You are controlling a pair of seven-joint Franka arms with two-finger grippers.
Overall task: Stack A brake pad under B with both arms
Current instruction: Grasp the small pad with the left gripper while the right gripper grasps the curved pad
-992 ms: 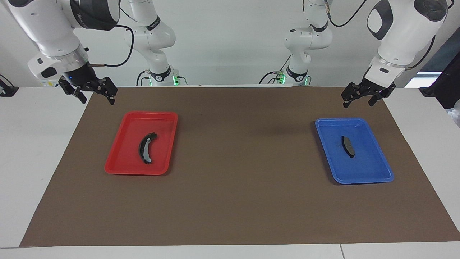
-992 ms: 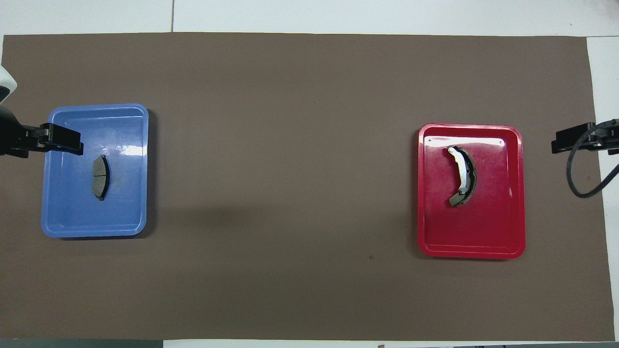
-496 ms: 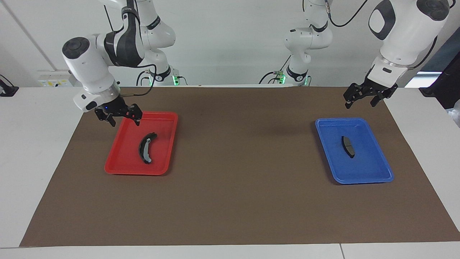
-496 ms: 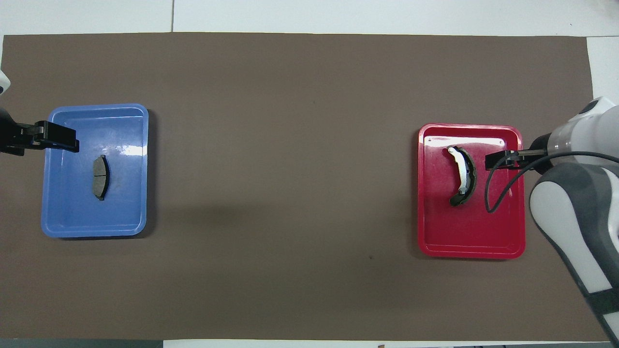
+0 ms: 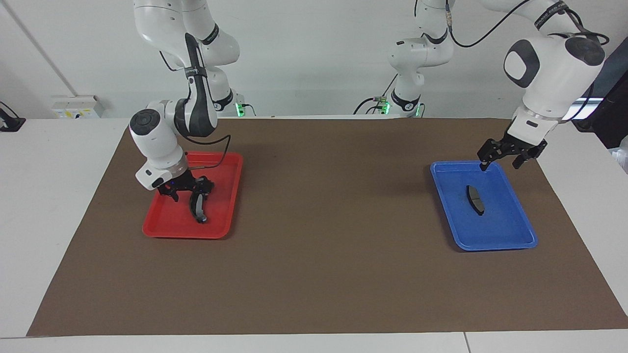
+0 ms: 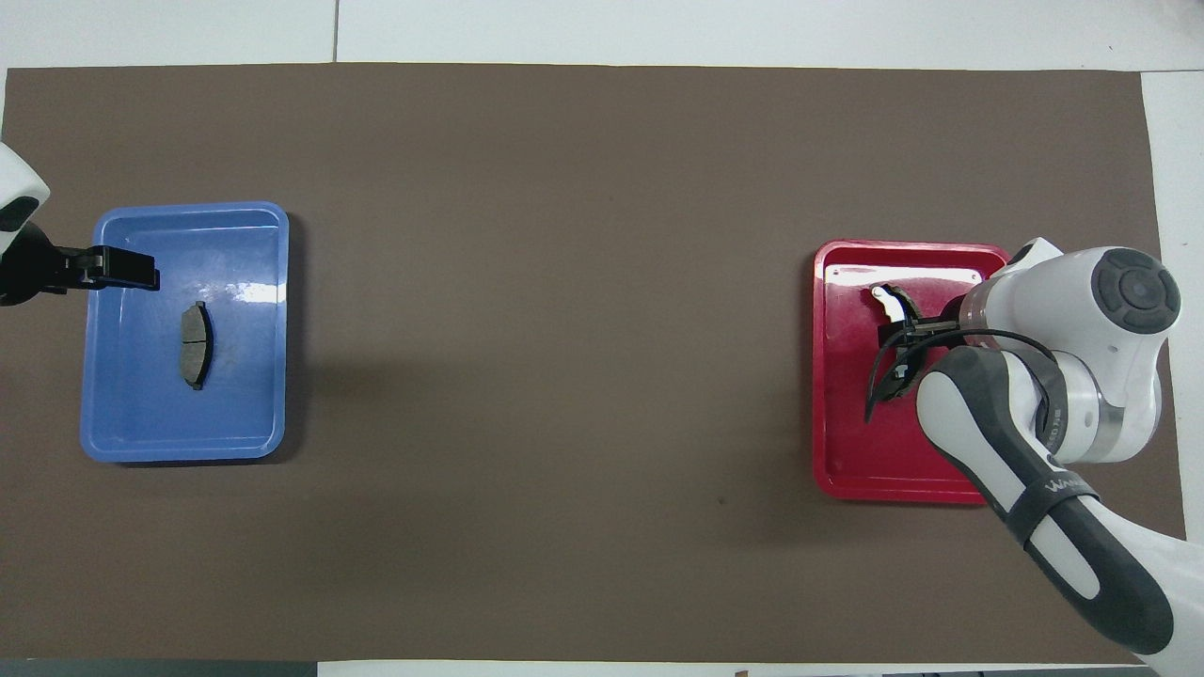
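Observation:
B, the crescent black pad with a light grey strip, lies in the red tray toward the right arm's end. My right gripper is open and low in that tray, with its fingers on either side of the middle of B; the arm covers most of B in the overhead view. The A brake pad, short and all dark, lies in the blue tray toward the left arm's end. My left gripper is open and empty above that tray's outer side, clear of the pad.
Both trays, red and blue, sit on a brown mat that covers most of the white table. The mat between the trays is bare. The right arm's forearm hangs over the red tray's corner nearer to the robots.
My right gripper came down from above the table into the red tray and now straddles B. My left gripper sank and moved over the blue tray's rim. Neither pad moved.

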